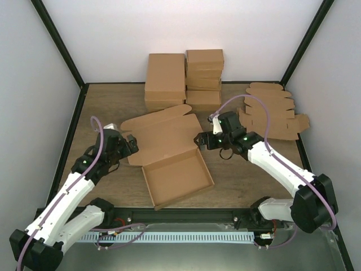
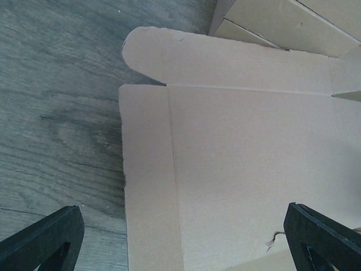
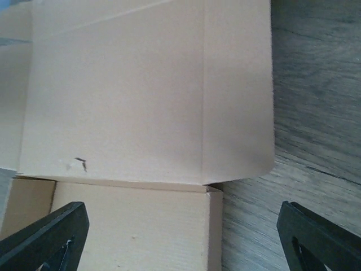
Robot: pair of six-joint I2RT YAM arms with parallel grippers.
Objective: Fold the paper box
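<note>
The paper box (image 1: 169, 155) lies mid-table, brown cardboard. Its near half is a shallow tray with raised walls (image 1: 148, 183), and its lid panel (image 1: 161, 135) lies flat behind. My left gripper (image 1: 132, 145) is open at the lid's left edge, nothing between its fingers. In the left wrist view the left gripper (image 2: 183, 240) spans the lid's side flap (image 2: 146, 186), below a rounded tab (image 2: 163, 53). My right gripper (image 1: 201, 139) is open at the lid's right edge. The right wrist view has the right gripper (image 3: 183, 237) astride the tray's corner wall (image 3: 135, 226) and the lid (image 3: 124, 96), gripping nothing.
Folded brown boxes are stacked at the back (image 1: 164, 82) and beside them (image 1: 204, 76); they also show in the left wrist view (image 2: 293, 22). Flat blanks with rounded tabs (image 1: 273, 110) lie at the right. Black frame posts (image 1: 56, 42) stand at the table's back corners.
</note>
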